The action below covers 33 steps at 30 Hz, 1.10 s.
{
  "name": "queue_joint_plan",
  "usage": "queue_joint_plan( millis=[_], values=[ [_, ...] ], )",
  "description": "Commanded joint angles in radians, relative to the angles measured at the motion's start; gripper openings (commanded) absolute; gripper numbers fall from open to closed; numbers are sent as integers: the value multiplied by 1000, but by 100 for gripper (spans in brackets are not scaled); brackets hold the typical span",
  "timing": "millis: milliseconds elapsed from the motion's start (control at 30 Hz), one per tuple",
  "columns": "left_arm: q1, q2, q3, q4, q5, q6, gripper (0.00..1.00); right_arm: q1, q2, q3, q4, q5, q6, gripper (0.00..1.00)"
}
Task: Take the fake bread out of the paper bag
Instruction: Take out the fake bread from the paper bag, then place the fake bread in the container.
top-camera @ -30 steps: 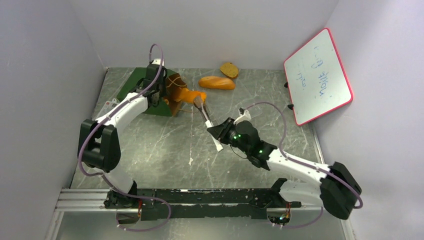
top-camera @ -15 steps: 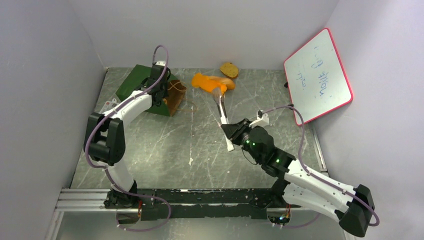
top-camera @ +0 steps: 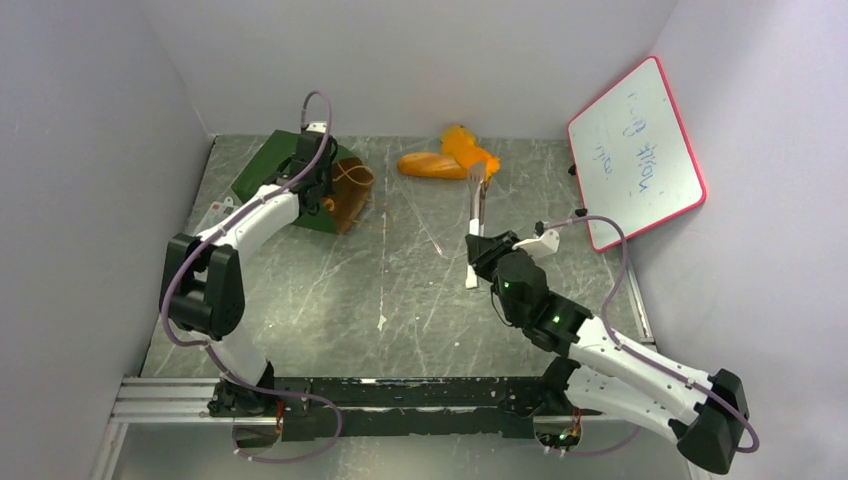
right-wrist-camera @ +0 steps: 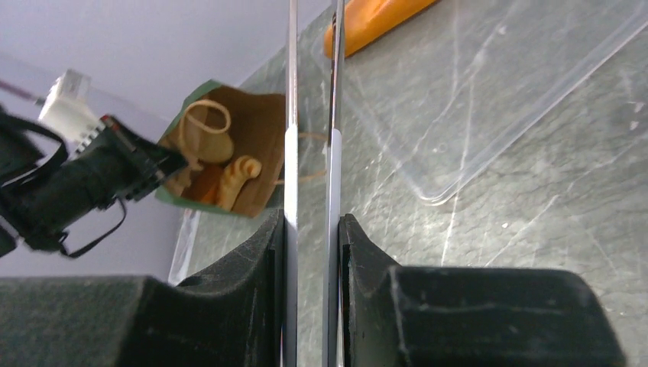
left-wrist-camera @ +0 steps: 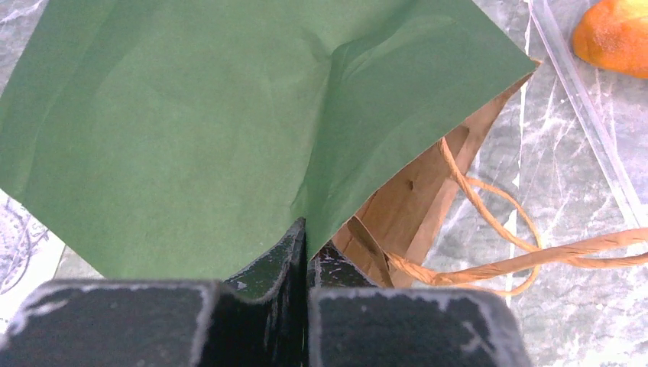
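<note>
Nearest in, the right fingers [right-wrist-camera: 252,267] are clamping one pair of tweezers [top-camera: 478,205], and the blades are reaching out past a single clear tray [right-wrist-camera: 497,92] lying on the desk [top-camera: 330,290]. Further out on the left, the left fingers [left-wrist-camera: 264,267] are pinching shut on the green wall of the one paper bag [top-camera: 270,170]. The bag is lying on its side, mouth facing right, with its two cord handles [left-wrist-camera: 489,229] spilling out. Inside I'm counting a croissant [right-wrist-camera: 238,172], a rounded tan bun [right-wrist-camera: 208,145] and maybe a third, darker piece beneath them.

At the far end the tweezer tips are meeting the flat orange piece [top-camera: 465,146], which is touching the one loaf [top-camera: 432,165]. That's three breads showing outside the bag.

Trouble ahead? That thin tweezer hold is looking slippery, so the piece could be slipping free and knocking the loaf. The bag could also be sliding out of that edge pinch on any reach back in.
</note>
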Motion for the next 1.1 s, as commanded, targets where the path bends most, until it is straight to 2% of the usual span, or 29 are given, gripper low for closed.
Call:
queue_joint_plan(
  millis=[0, 200, 433, 833, 1067],
  values=[
    [-12, -71, -27, 24, 27, -14, 7, -29, 24, -16, 92, 107, 30, 0],
    [-20, -101, -48, 27, 36, -16, 7, -101, 90, -36, 105, 72, 91, 0],
    [-23, -124, -56, 35, 52, -16, 7, -142, 151, -51, 40, 31, 184, 0],
    [-27, -137, -69, 47, 65, -15, 7, -226, 203, -136, 26, -114, 325, 0],
    [-31, -140, -67, 50, 68, -15, 7, -230, 208, -141, -85, -117, 417, 12]
  ],
)
